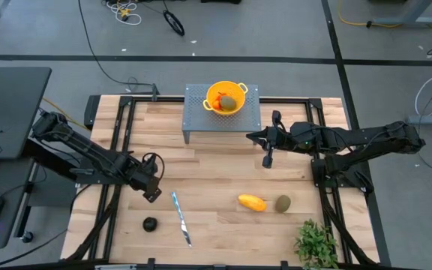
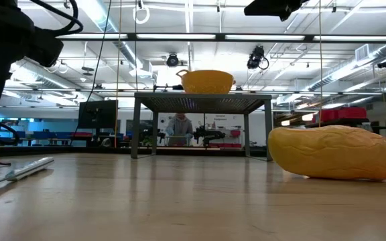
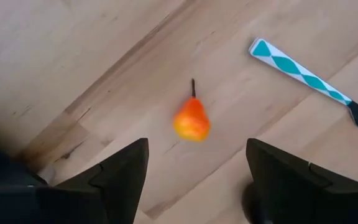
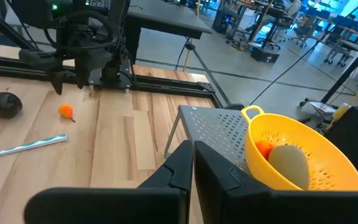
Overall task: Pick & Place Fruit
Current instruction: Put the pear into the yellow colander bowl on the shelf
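Left gripper [image 3: 194, 171] hangs above a small orange-red fruit [image 3: 191, 122] on the table [image 1: 223, 165], fingers spread wide and empty, the knife [image 1: 181, 217] lying nearby. Right gripper [image 1: 268, 160], shut and holding nothing, sits near the raised rack [image 1: 195, 120] carrying the yellow colander [image 1: 226, 97] with fruit inside

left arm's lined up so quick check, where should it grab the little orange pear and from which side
Grip the small orange pear across its round lower body, coming straight down from above. It lies flat on the table with its thin stem pointing away from the open left gripper, so the fingers can straddle the widest part; the stem looks too slim to hold.
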Controlling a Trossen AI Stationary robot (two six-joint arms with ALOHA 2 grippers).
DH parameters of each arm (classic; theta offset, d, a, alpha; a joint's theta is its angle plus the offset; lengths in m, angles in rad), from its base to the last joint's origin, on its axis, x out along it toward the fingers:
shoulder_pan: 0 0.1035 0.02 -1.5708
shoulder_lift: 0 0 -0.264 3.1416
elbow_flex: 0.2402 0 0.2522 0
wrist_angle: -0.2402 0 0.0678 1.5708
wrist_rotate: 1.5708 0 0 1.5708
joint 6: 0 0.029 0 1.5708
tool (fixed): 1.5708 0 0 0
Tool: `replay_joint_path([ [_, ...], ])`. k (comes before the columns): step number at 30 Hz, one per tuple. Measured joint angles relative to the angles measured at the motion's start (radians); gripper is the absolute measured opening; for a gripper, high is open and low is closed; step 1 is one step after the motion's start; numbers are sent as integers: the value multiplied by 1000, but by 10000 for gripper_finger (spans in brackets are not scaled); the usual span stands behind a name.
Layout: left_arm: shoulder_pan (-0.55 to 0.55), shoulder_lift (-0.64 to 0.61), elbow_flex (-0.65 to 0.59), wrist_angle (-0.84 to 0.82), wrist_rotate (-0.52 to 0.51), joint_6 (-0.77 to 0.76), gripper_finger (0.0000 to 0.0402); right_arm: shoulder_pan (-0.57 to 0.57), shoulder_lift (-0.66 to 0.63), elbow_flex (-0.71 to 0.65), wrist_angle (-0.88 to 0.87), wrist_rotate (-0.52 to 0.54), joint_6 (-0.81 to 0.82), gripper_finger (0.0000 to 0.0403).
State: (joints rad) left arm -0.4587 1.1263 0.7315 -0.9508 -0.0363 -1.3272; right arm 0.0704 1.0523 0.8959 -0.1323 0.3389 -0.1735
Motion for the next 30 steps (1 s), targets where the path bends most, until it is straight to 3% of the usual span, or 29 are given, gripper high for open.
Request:
replay_joint_path([
  [30, 0, 308, 0, 88, 58, 315, 277, -37, 0, 0, 0, 0, 0, 22],
])
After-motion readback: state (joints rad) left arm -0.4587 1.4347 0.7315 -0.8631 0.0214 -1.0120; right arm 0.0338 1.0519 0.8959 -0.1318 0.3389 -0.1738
